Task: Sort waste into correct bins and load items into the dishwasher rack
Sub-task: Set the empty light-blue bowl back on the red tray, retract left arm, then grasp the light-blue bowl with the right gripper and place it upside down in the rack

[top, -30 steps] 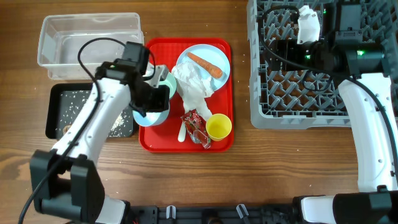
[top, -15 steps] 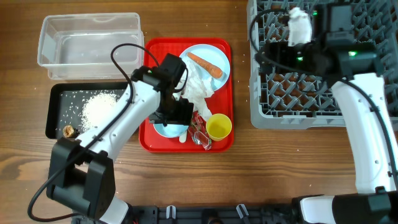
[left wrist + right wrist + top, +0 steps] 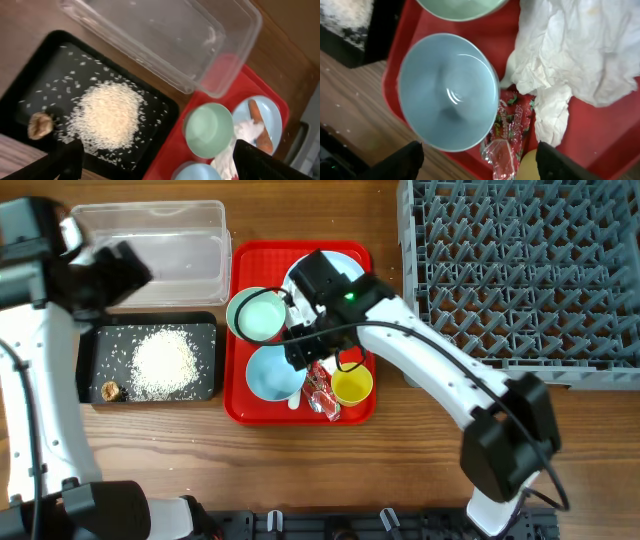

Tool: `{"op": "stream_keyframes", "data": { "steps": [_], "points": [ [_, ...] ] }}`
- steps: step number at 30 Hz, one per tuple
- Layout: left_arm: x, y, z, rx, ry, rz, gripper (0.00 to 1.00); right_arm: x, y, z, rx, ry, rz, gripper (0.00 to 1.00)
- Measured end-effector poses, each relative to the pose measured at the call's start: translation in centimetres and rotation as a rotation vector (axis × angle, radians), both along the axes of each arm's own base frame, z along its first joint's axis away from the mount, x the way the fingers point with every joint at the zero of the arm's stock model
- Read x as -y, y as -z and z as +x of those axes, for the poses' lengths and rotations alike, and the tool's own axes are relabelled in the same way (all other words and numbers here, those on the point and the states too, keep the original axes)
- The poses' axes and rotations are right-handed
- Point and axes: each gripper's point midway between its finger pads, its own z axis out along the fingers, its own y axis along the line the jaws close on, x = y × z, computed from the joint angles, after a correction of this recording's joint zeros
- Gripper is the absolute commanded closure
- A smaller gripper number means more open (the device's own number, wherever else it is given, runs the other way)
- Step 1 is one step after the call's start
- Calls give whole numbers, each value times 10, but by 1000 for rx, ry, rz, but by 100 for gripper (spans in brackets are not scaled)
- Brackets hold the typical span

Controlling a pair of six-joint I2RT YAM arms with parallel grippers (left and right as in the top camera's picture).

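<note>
The red snack wrapper [image 3: 506,131] lies on the red tray [image 3: 615,131], squeezed between the pale bowl [image 3: 447,90] and the napkin [image 3: 570,55], its long axis slanting toward the tray's front edge. The right gripper [image 3: 480,161] hangs right over it, fingers spread wide, holding nothing. The left gripper [image 3: 165,162] gapes too. Only the left wrist view catches the carrot [image 3: 260,127], which the arm covers overhead.
</note>
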Motion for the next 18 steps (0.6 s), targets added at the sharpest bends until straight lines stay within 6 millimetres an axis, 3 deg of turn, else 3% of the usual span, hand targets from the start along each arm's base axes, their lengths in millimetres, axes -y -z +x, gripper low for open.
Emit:
{"op": "stream_keyframes", "data": {
  "steps": [3,7,10,18],
  "points": [
    [-29,1,-9,-5,-84,-2,5,0,33,0,-44,-34,-47,46],
    [-29,5,-14,-33,-94,-15,6,-1,50,1,-51,-80,-64,66],
    [-29,6,-15,-39,-94,-18,5,-2,57,3,-43,-112,-66,96],
    [-28,6,-16,-43,-97,-21,0,-6,59,11,-8,-115,-62,96]
  ]
}}
